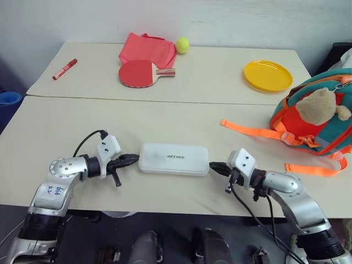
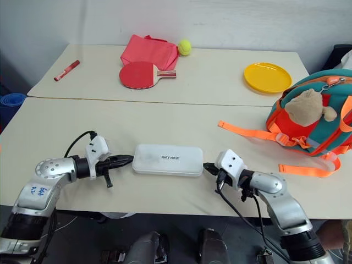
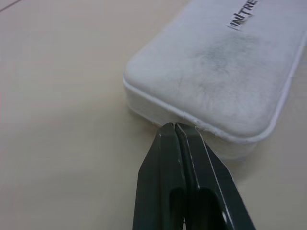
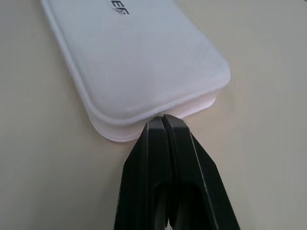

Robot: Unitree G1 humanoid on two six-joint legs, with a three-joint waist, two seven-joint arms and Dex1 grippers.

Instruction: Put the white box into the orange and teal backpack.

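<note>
The white box point(image 1: 173, 159) lies flat near the front edge of the table, lettering up. My left gripper point(image 1: 135, 159) is shut, and its tips point(image 3: 173, 125) meet the box's left end at the seam, with nothing between the fingers. My right gripper point(image 1: 213, 165) is also shut, its tips point(image 4: 162, 117) pressed against the box's right end point(image 4: 139, 57). The orange and teal backpack point(image 1: 319, 115) sits at the table's right edge with a tan plush bear on its front. Its orange straps point(image 1: 247, 129) trail left across the table.
On the far table lie a red cloth bag point(image 1: 147, 48), a red paddle point(image 1: 140, 72), a yellow-green ball point(image 1: 182, 44), a yellow plate point(image 1: 268, 75) and a red marker point(image 1: 65, 69). A seam runs between the two tables.
</note>
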